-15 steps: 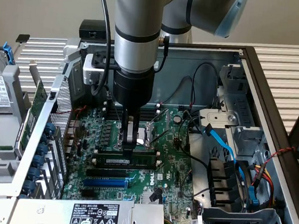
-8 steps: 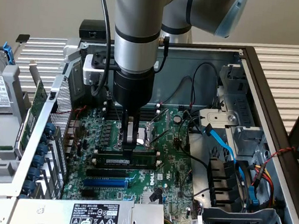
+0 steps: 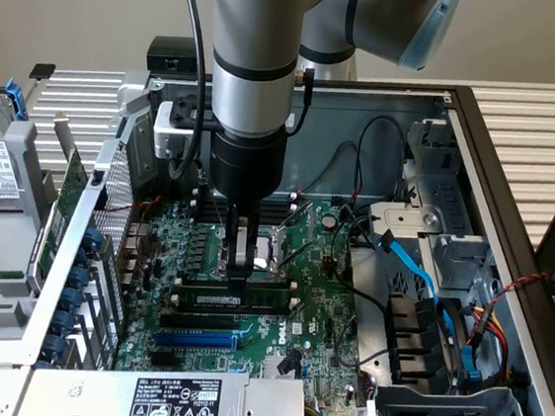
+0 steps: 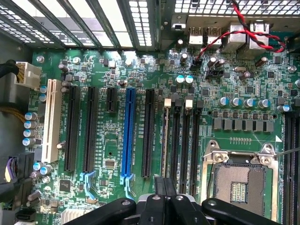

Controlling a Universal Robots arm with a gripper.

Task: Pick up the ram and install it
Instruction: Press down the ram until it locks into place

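While black cables (image 3: 364,143) hang behind it, the claw (image 3: 237,288), pressed together, touches the ram (image 3: 238,301) in its slot beside the CPU socket (image 3: 271,249).

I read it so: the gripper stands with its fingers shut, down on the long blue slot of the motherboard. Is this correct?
Not the blue slot. The gripper stands with its fingers shut, down at the ram, the green stick lying along a black memory slot. The blue slot lies free, apart from the fingertips. The exterior view shows this.
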